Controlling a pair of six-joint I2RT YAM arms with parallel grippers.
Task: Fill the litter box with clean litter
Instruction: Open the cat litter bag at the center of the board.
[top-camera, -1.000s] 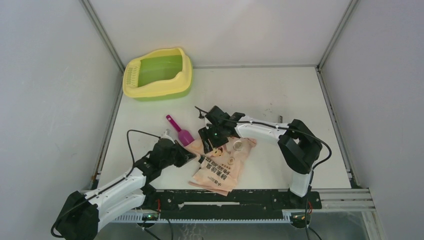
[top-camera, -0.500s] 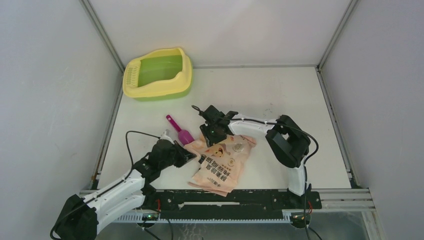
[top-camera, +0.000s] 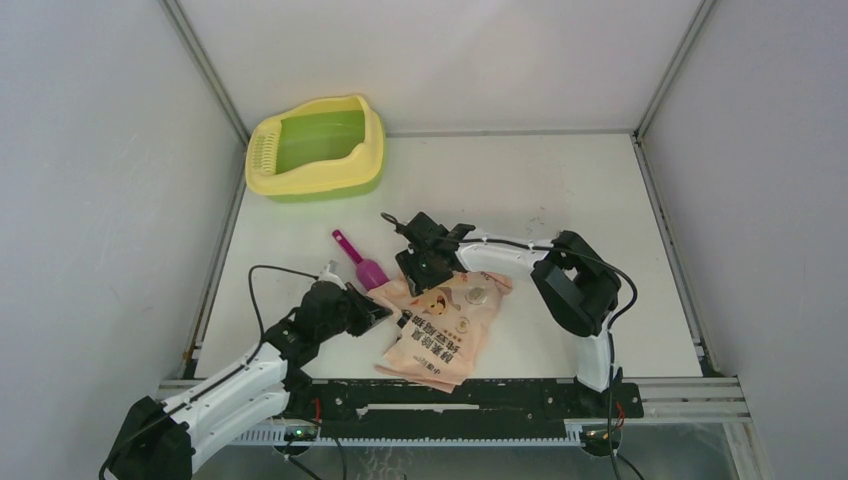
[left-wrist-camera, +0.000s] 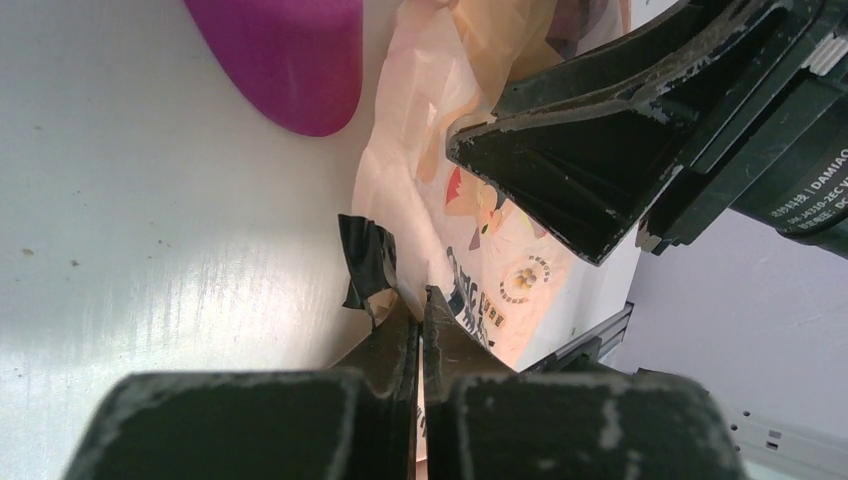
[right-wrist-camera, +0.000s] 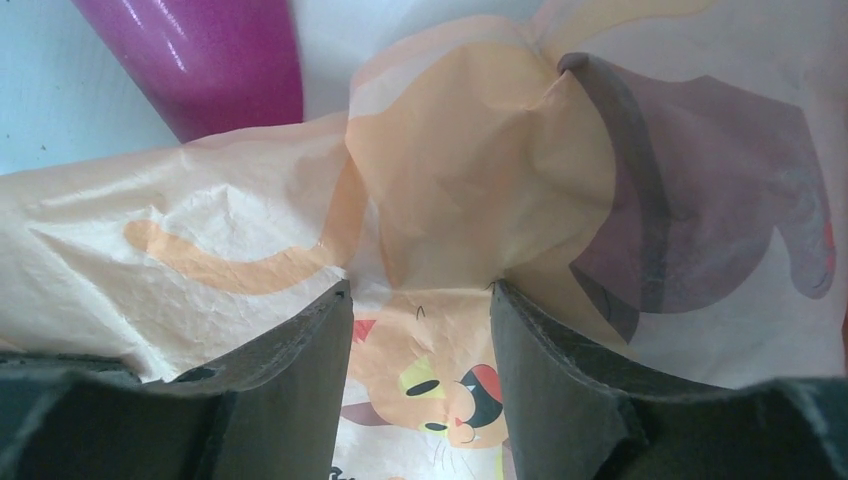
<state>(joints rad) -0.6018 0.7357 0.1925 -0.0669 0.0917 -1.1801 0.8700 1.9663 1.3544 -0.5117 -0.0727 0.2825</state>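
The yellow litter box (top-camera: 315, 148) with its green basin stands at the far left. No litter granules show in any view. The flat pink-orange printed bag (top-camera: 440, 325) lies near the front edge. My left gripper (top-camera: 385, 313) is shut on the bag's left edge (left-wrist-camera: 470, 250), with the pinch seen in the left wrist view (left-wrist-camera: 420, 300). My right gripper (top-camera: 418, 275) is open, its fingers pressed down on the bag's upper left part (right-wrist-camera: 450, 180) with the crumpled film between them (right-wrist-camera: 420, 300). It also shows in the left wrist view (left-wrist-camera: 560, 170).
A magenta scoop (top-camera: 360, 262) (right-wrist-camera: 210, 60) lies just left of the bag, its bowl close to both grippers (left-wrist-camera: 290, 60). Walls close in the table on the left, right and back. The metal frame rail (top-camera: 480, 395) runs along the front.
My right gripper has come down a little and shifted slightly toward the back and its arm has folded in. The left gripper has kept its hold and hardly moved.
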